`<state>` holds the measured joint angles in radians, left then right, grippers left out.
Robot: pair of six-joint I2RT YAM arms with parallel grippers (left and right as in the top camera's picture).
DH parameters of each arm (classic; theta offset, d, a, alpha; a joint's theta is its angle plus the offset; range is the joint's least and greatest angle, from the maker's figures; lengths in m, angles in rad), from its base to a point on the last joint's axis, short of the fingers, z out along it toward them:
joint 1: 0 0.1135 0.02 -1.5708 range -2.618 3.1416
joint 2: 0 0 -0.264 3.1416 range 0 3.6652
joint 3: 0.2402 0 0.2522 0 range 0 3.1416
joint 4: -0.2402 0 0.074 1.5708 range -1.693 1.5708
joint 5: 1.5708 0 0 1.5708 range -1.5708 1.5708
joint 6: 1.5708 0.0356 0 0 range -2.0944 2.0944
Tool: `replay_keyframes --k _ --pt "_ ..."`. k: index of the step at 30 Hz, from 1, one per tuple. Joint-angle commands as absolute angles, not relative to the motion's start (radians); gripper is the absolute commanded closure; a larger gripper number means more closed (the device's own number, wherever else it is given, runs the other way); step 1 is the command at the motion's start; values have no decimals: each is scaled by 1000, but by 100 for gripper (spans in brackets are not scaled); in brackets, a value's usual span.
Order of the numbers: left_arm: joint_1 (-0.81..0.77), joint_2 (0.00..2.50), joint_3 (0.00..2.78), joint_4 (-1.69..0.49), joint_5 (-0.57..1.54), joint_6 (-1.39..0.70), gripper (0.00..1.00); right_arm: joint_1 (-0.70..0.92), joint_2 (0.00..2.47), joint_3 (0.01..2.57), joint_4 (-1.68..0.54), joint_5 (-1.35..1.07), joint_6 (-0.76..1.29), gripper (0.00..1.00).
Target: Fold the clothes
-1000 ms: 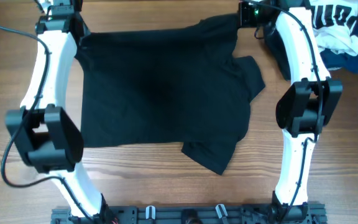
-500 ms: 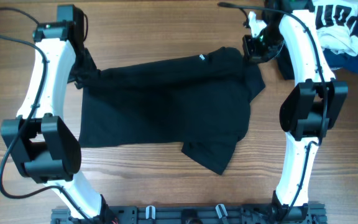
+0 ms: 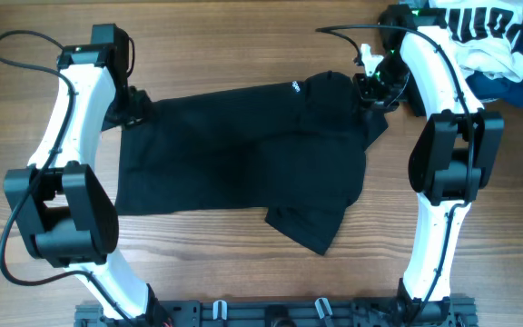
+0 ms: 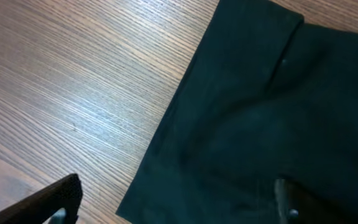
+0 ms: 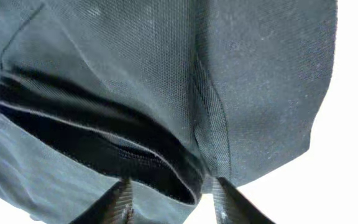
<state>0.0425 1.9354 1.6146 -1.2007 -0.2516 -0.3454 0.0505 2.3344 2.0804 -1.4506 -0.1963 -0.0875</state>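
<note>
The clothes [image 3: 243,154], one black garment with a small white logo [image 3: 292,87], lie spread on the wooden table [image 3: 243,36], the far edge folded toward the front. My left gripper [image 3: 134,109] hangs over the garment's far left corner. In the left wrist view its jaws [image 4: 178,186] stand wide open above the cloth [image 4: 278,112], holding nothing. My right gripper [image 3: 370,91] is at the far right corner. In the right wrist view its fingers [image 5: 173,193] stand apart, with a fold of the black hem [image 5: 135,74] between them.
A white garment with dark-blue lettering [image 3: 488,27] and a blue one [image 3: 507,86] are piled at the far right corner, just behind the right arm. A black rail [image 3: 271,313] runs along the table's front edge.
Both grippers carried the garment's far edge toward the front, folding it over. Both were shut on the cloth; now the left has opened wide and the right has parted.
</note>
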Motion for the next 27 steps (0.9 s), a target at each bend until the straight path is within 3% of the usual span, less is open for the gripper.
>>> replay_keyframes --k 1,4,11,16,20,27 --pt "51 1882 1661 -1225 -232 -340 0 45 2193 2138 -1440 -179 -75 41" --pt "51 1754 1711 -1250 -170 -348 0 46 2022 2138 -1460 -185 -44 32" --pt "50 1397 1711 -1416 -109 -493 0 49 1762 2119 -1608 -226 9 35" --pt "50 1257 1533 -1527 -129 -665 0 81 1656 1798 -1533 -237 78 39" --pt "50 1139 1198 -1407 -116 -806 0 154 1533 1449 -1319 -247 183 39" --pt "50 1255 849 -1098 -68 -933 0 194 1526 1239 -1162 -248 239 39"
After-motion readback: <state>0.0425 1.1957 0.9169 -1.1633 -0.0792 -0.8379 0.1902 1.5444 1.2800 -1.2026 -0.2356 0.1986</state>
